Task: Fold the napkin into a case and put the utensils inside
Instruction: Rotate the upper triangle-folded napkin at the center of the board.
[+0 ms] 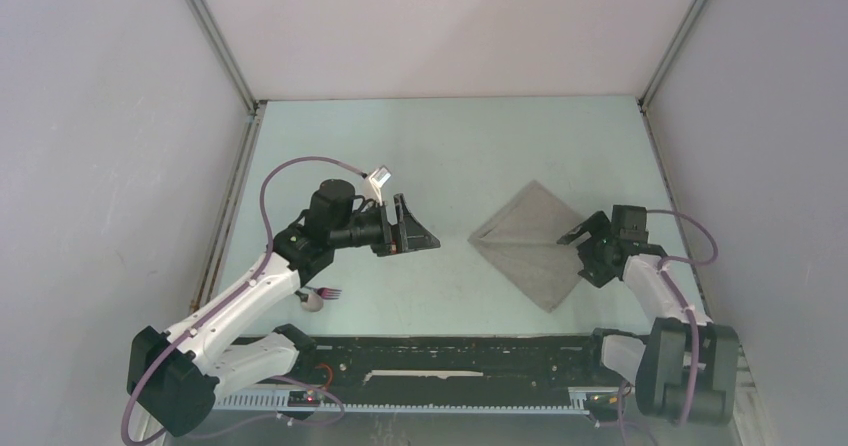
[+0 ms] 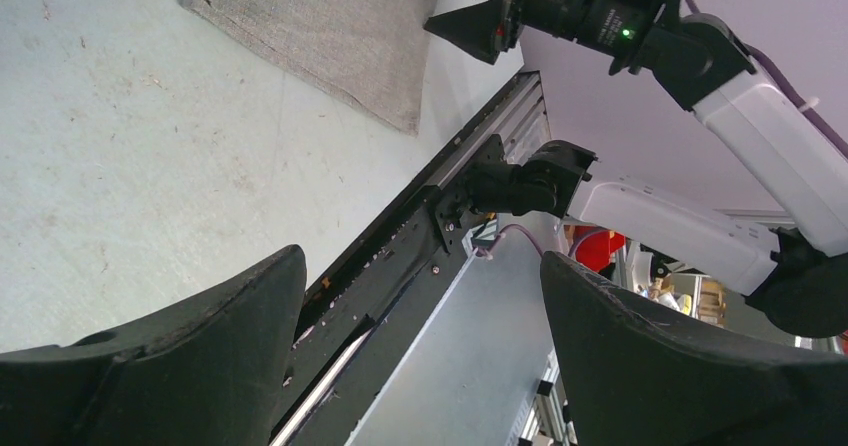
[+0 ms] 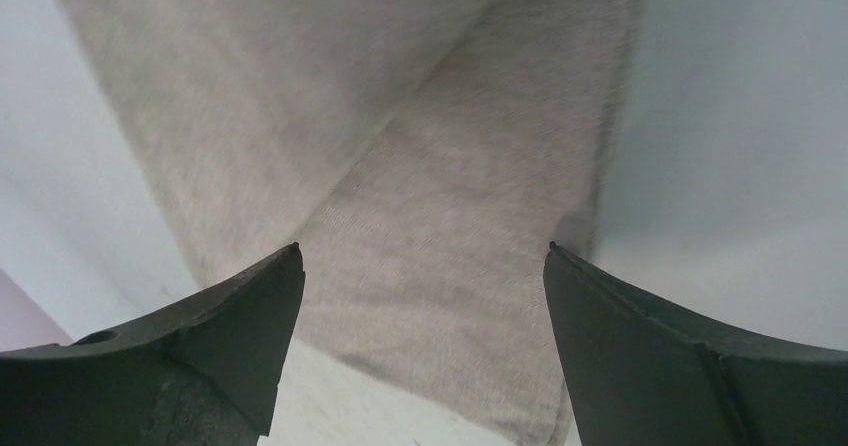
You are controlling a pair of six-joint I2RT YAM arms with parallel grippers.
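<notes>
The napkin (image 1: 530,244) lies right of centre, a light-grey cloth folded into a flat layered kite shape tapering toward the near edge. It also shows in the left wrist view (image 2: 320,26) and fills the right wrist view (image 3: 450,196). My right gripper (image 1: 582,249) (image 3: 422,250) hovers open over the napkin's right corner, holding nothing. My left gripper (image 1: 420,224) (image 2: 422,261) is open and empty, hanging left of the napkin and pointing right. The utensils (image 1: 322,296) lie by the left arm: purple-pink fork tines, a pale spoon bowl and a dark spoon handle, partly hidden under the arm.
A black rail (image 1: 450,361) runs along the near edge between the two arm bases. Grey enclosure walls with metal posts (image 1: 215,36) close in the left, right and back. The right arm's gripper (image 2: 470,6) shows at the top of the left wrist view.
</notes>
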